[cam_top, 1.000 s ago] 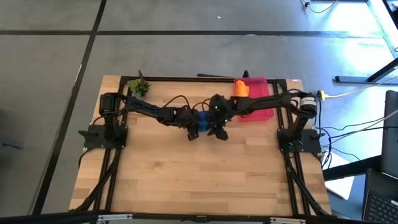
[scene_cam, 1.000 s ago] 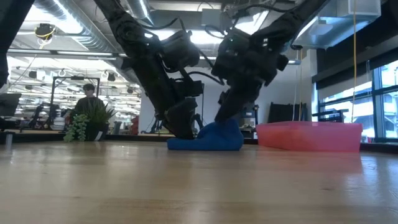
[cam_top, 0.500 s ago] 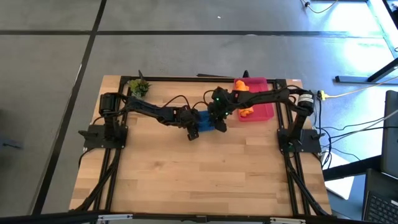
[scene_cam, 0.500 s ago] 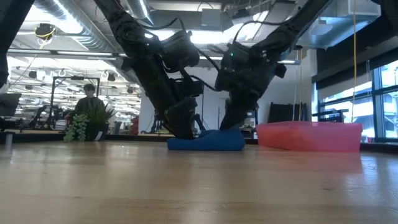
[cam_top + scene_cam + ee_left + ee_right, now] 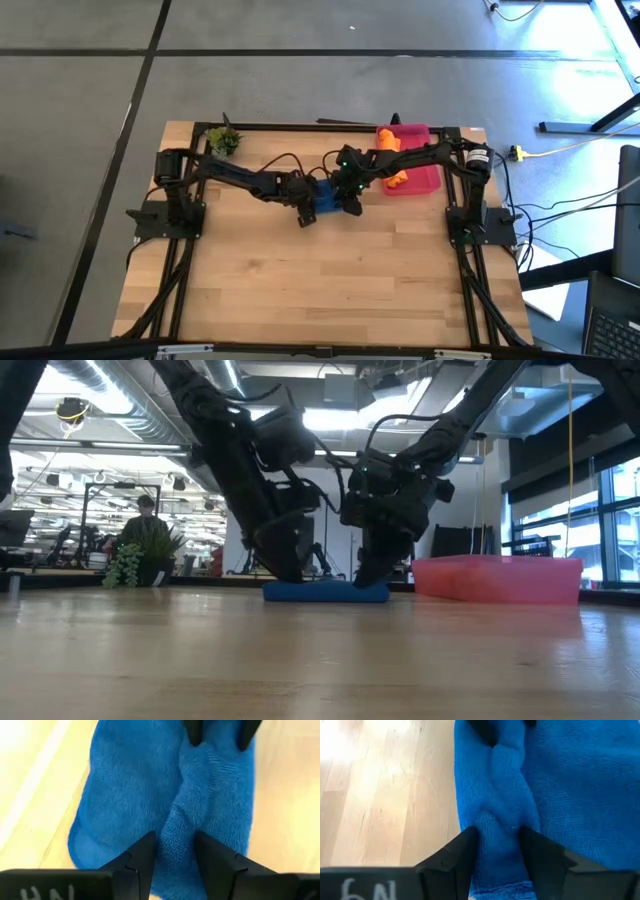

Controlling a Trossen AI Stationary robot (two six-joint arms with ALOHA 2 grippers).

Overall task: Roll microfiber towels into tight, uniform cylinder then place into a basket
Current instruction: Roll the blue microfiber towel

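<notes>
On the table, both jaws pinched on blue towel (image 5: 327, 195) ridge.

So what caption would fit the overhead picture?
Both grippers, left and right, pinch the blue towel beside the pink basket.

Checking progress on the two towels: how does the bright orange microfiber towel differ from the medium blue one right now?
The bright orange microfiber towel lies in the pink-red plastic basket; the medium blue microfiber towel lies flat on the wooden table. The orange is untouched; the blue is pinched by the left gripper and right gripper. Both are soft cloth.
</notes>
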